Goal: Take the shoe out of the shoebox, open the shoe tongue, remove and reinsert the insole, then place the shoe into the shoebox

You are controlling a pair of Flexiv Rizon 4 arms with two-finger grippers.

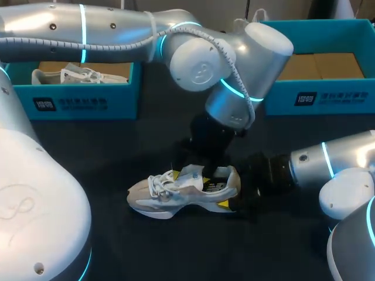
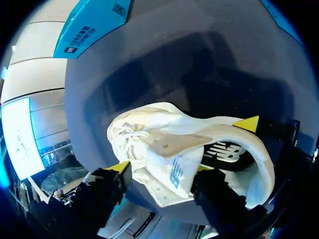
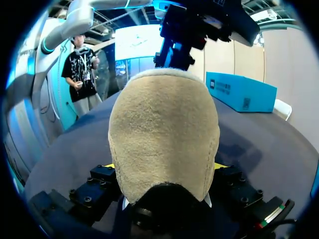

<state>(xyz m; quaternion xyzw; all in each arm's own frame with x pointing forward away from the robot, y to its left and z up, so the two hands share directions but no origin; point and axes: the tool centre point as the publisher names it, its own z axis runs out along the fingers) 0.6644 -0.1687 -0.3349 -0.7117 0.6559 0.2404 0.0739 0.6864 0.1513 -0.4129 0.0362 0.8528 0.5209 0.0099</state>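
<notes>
A cream and white shoe [image 1: 170, 196] lies on its sole on the black table, toe toward my left. My left gripper [image 1: 190, 175] hangs over its tongue. In the left wrist view this gripper [image 2: 160, 168] is open, one yellow tip on each side of the raised shoe tongue [image 2: 172, 154]. My right gripper [image 1: 233, 188] comes in low from the right and is shut on the heel. One of its yellow fingertips [image 2: 246, 123] presses the heel's far side. In the right wrist view the suede heel [image 3: 164, 129] fills the space between the fingers of that gripper [image 3: 165, 167].
A teal shoebox [image 1: 82, 102] at the back left holds another white shoe [image 1: 76, 75]. A second teal shoebox [image 1: 316, 96] stands at the back right with a bare cardboard floor. The left arm's elbow [image 1: 205, 58] hangs over the table's middle.
</notes>
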